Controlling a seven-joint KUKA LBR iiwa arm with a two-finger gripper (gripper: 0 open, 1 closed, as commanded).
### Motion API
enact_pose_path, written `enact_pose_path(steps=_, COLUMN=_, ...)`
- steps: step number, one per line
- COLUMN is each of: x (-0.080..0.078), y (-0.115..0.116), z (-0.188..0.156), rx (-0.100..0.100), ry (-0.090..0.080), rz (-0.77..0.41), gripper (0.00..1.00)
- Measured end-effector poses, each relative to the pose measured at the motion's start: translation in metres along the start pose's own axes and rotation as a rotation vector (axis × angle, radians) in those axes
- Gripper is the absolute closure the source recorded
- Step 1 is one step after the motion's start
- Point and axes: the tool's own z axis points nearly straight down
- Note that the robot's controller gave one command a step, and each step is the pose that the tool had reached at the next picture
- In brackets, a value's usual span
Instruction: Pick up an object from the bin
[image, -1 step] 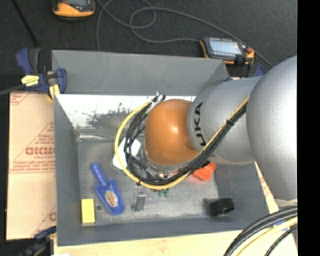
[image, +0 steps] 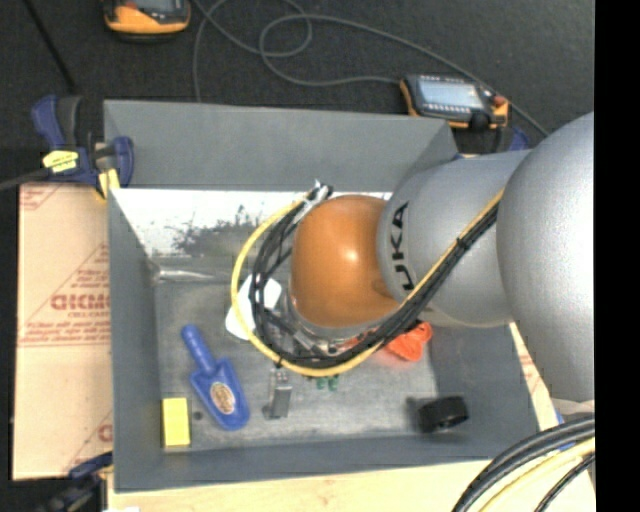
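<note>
The pick looks barely begun. The gripper (image: 284, 386) hangs low over the middle of the grey bin (image: 135, 300), under the arm's orange cover (image: 335, 262), and I cannot tell how wide it stands or whether anything is caught in it. Nothing appears lifted. The blue toy trowel (image: 214, 384) lies just to its left, with a yellow block (image: 175, 421) beyond. An orange-red piece (image: 409, 344) lies to its right and a black cylinder (image: 441, 413) farther right. Closing on one thing and raising it remain.
</note>
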Motion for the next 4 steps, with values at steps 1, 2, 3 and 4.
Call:
enact_pose_path(steps=1, x=-0.012, y=0.014, z=0.003, rx=0.002, ry=-0.002, rz=-0.312, gripper=0.0)
enact_pose_path(steps=2, x=-0.064, y=0.066, z=0.027, rx=-0.001, ry=-0.004, rz=-0.548, gripper=0.0)
enact_pose_path(steps=3, x=-0.057, y=0.064, z=0.012, rx=0.001, ry=-0.001, rz=-0.816, gripper=0.0)
enact_pose_path(steps=4, x=-0.062, y=0.095, z=0.055, rx=0.0, ry=-0.004, rz=-0.915, gripper=0.0)
